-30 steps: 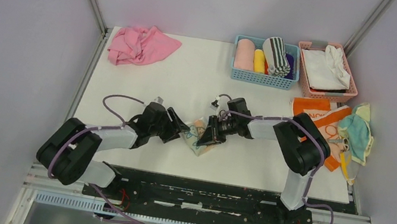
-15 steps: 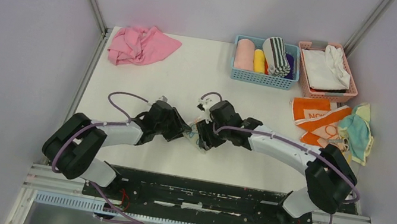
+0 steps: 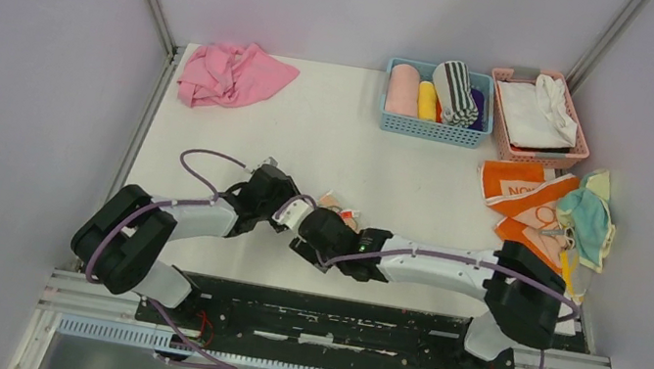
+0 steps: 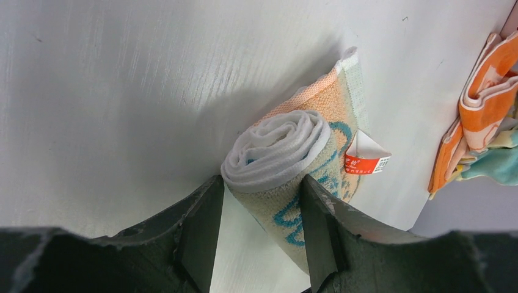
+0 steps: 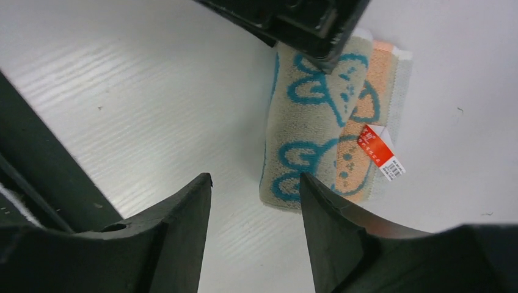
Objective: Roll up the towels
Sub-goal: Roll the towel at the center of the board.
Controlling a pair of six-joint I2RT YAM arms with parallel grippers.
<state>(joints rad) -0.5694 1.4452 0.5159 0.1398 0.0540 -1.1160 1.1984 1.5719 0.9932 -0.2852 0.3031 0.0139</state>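
The pale towel with teal bunny prints (image 4: 287, 152) lies rolled up on the white table, a red tag at its side. It also shows in the right wrist view (image 5: 317, 122) and partly in the top view (image 3: 339, 208). My left gripper (image 4: 259, 229) is shut on one end of the roll, which sits between its fingers. My right gripper (image 5: 253, 183) is open and empty, just short of the roll's other end. In the top view the left gripper (image 3: 291, 216) and right gripper (image 3: 316, 227) are close together near the table's front.
An orange lettered towel (image 3: 524, 196) and a teal-and-yellow one (image 3: 587, 221) lie crumpled at the right edge. A blue basket (image 3: 430, 132) of rolled towels and a pink basket (image 3: 508, 146) with white cloth stand at the back right. A pink cloth (image 3: 232, 73) lies back left.
The right arm has risen a little and turned, leaving the towel; its gripper now stands open by the roll's end. The left gripper stays on the roll.
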